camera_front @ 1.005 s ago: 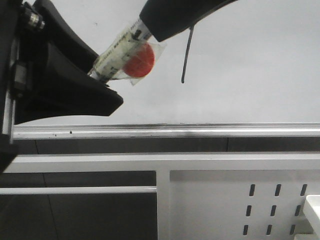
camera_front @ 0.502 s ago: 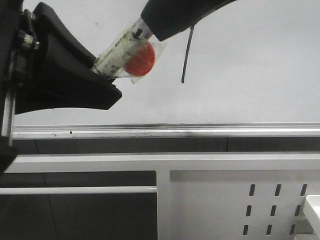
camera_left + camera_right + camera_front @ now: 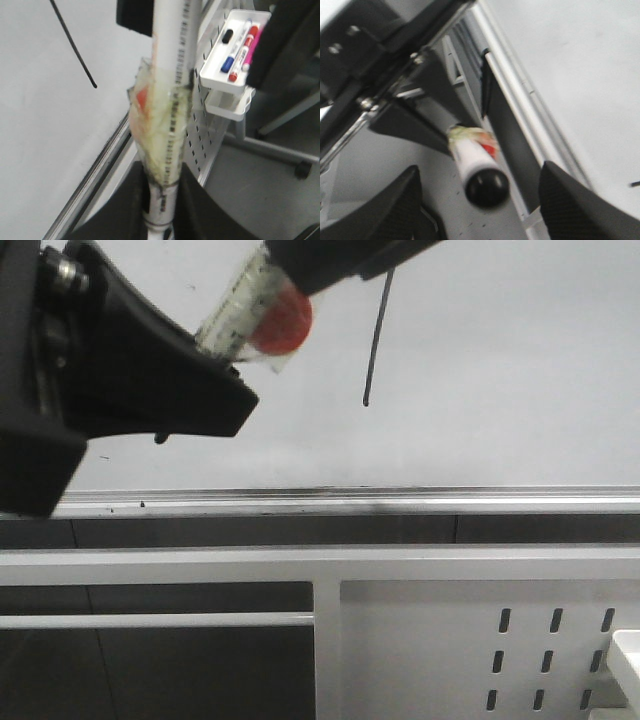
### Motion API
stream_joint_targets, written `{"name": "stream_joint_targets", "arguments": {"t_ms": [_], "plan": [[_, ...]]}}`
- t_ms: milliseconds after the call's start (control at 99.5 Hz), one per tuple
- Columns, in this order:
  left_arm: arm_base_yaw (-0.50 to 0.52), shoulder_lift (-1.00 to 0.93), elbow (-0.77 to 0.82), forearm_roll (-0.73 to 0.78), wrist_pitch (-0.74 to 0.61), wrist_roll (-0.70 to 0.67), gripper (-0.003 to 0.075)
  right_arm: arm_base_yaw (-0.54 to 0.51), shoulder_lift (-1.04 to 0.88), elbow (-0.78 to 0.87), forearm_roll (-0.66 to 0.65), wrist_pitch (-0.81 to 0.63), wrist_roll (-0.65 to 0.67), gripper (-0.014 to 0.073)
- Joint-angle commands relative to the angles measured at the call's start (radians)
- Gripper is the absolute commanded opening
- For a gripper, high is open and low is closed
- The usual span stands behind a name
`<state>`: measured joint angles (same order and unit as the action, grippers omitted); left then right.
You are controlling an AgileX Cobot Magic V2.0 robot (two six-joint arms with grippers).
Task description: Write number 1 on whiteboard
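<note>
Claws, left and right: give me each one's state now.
Left claw: closed on the white cylindrical marker wrapped in yellowed tape.
Right claw: open, its fingers apart on either side of the marker's black end.

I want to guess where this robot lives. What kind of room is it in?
Probably a lab or classroom-style workroom. There is a big whiteboard with a black line drawn on it, a little tray of colored markers hanging on a metal panel with holes, and what looks like a rolling chair base.
</note>
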<state>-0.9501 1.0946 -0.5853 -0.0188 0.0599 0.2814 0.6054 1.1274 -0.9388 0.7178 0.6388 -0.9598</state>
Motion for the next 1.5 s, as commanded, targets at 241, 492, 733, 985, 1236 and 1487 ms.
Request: {"name": "stream_joint_targets", "arguments": {"t_ms": [241,492,733,985,1236,1487], "plan": [[-0.005,-0.044,0.168,-0.391,-0.5,-0.01,-0.002,-0.122,-0.137,-0.028,0.021,0.027,0.027,-0.0069],[-0.005,0.004,0.228,-0.566,-0.76,-0.01,-0.002,-0.162,-0.182,0.018,0.014,0.051,0.045,-0.0069],[-0.005,0.139,0.194,-0.608,-0.785,-0.06,-0.002,-0.162,-0.182,0.032,0.014,0.052,0.045,-0.0069],[0.005,0.212,0.157,-0.574,-0.875,-0.108,-0.002,-0.162,-0.182,0.032,0.014,0.048,0.045,-0.0069],[0.053,0.248,0.11,-0.571,-0.772,-0.108,-0.002,-0.162,-0.182,0.032,0.014,0.045,0.045,-0.0069],[0.115,0.263,0.091,-0.571,-0.716,-0.108,-0.002,-0.162,-0.182,0.032,0.014,0.044,0.045,-0.0069]]}}
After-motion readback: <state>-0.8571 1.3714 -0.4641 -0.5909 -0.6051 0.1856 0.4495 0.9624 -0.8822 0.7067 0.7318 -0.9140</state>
